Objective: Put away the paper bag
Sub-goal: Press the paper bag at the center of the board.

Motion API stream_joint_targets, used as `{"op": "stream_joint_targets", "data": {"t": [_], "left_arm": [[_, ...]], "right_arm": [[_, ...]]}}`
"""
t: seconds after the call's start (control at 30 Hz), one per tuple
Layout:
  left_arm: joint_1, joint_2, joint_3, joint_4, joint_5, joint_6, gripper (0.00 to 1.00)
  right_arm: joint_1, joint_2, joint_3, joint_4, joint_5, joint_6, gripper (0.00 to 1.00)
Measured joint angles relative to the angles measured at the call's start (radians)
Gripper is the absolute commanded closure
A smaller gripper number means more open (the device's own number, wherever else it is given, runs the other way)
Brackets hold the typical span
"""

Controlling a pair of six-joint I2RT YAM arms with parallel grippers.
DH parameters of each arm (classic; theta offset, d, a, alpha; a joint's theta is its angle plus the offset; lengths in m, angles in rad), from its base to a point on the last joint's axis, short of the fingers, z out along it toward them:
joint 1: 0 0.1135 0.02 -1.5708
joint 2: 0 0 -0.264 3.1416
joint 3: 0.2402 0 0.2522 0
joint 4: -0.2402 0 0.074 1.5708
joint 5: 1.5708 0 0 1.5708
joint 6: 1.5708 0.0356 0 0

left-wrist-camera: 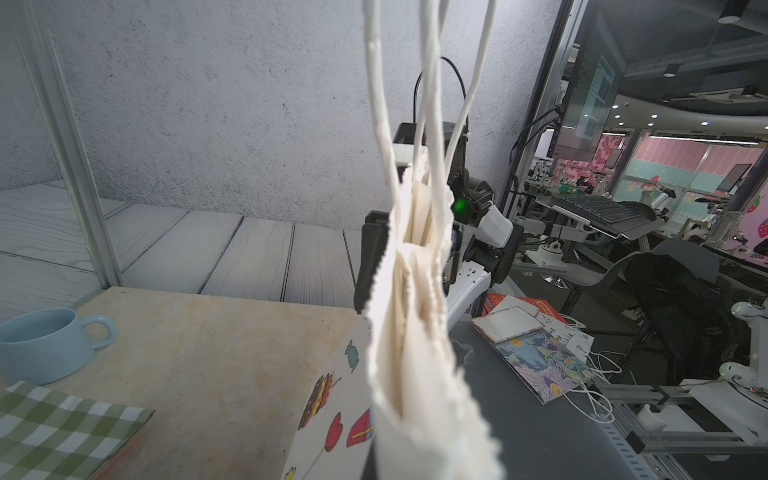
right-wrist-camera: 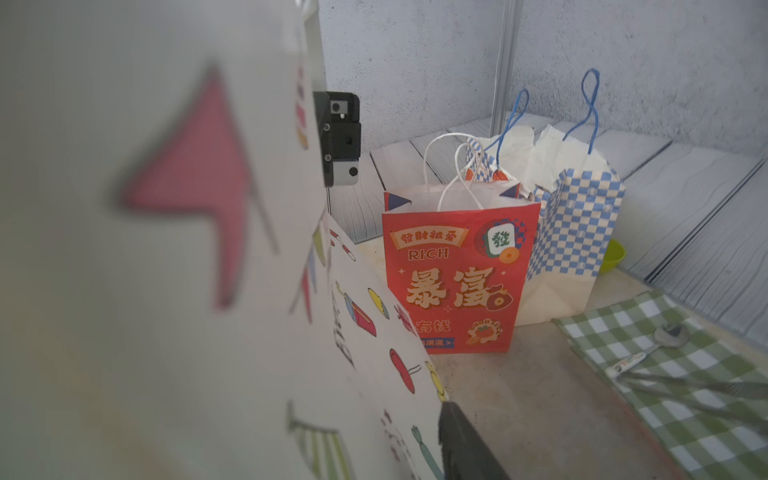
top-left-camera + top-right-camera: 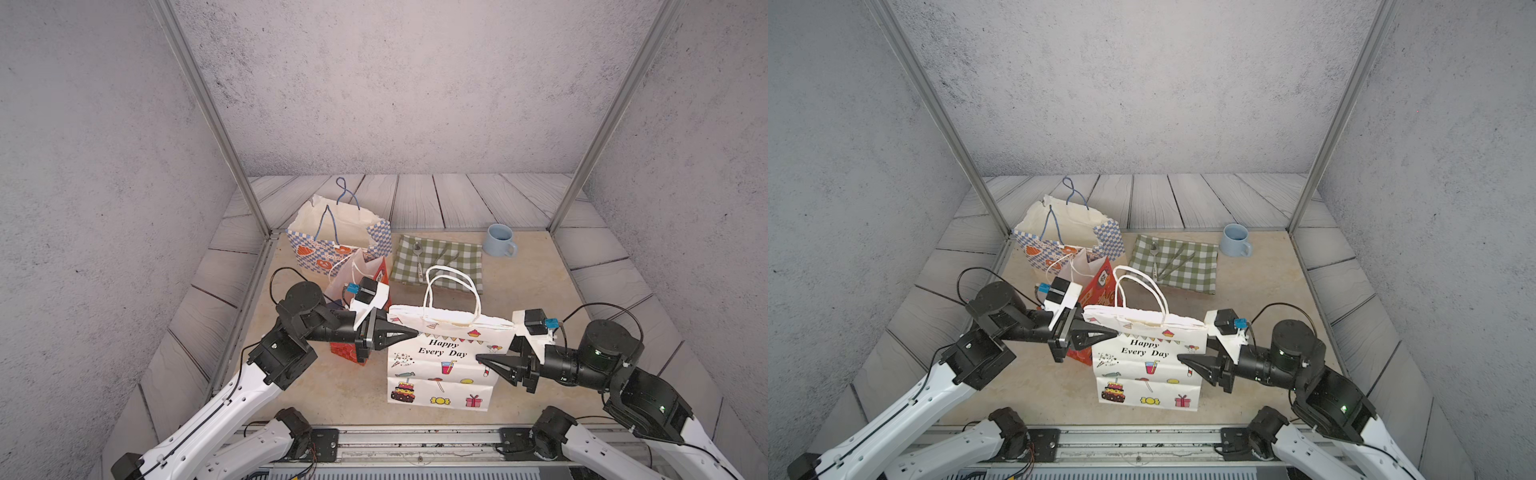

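The white paper bag [image 3: 440, 374] printed "Happy Every Day" is held up above the front middle of the table, seen in both top views [image 3: 1150, 374]. Its top is pressed flat and its white handles stand up. My left gripper [image 3: 414, 332] is shut on the bag's upper left corner; in the left wrist view the pinched rim [image 1: 415, 353] hides the jaws. My right gripper [image 3: 480, 357] reaches in at the bag's right side, about halfway up. In the right wrist view one finger [image 2: 461, 444] lies against the printed face [image 2: 124, 291] and the other is hidden behind the bag.
A red bag [image 2: 453, 282] stands just behind my left gripper, with a blue checked bag [image 3: 340, 245] open behind it at the back left. A green checked cloth [image 3: 440, 259] with cutlery lies behind the white bag. A blue mug [image 3: 498, 241] sits back right.
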Motion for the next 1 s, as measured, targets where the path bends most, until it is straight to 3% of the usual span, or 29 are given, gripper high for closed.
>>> {"op": "stream_joint_targets", "data": {"t": [0.13,0.17,0.23,0.27,0.4,0.53,0.7,0.9,1.0], "left_arm": [[0.000,0.000,0.002,0.013,-0.002,-0.013,1.00],[0.000,0.000,0.002,0.016,-0.003,-0.015,1.00],[0.000,0.000,0.002,0.023,-0.006,-0.022,1.00],[0.000,0.000,0.002,0.027,-0.009,-0.026,1.00],[0.000,-0.003,0.002,0.048,-0.024,-0.038,1.00],[0.000,-0.006,0.002,0.080,-0.027,-0.065,1.00],[0.000,-0.008,0.003,0.101,-0.023,-0.099,1.00],[0.000,-0.006,0.006,0.108,-0.018,-0.120,1.00],[0.000,-0.006,0.007,0.111,-0.017,-0.124,1.00]], "right_arm": [[0.000,0.001,0.004,0.013,-0.035,0.008,0.72],[0.000,0.003,0.006,0.013,-0.042,0.008,0.68],[0.000,0.011,0.017,0.011,-0.049,0.014,0.41],[0.000,0.016,0.023,0.009,-0.049,0.019,0.36],[0.000,0.012,0.029,0.003,-0.025,0.020,0.24],[0.000,-0.019,0.015,-0.010,-0.006,0.017,0.20],[0.000,-0.031,-0.009,-0.033,0.003,0.002,0.25],[0.000,-0.025,-0.008,-0.051,-0.006,-0.035,0.49],[0.000,-0.008,0.004,-0.067,-0.019,-0.048,0.54]]}}
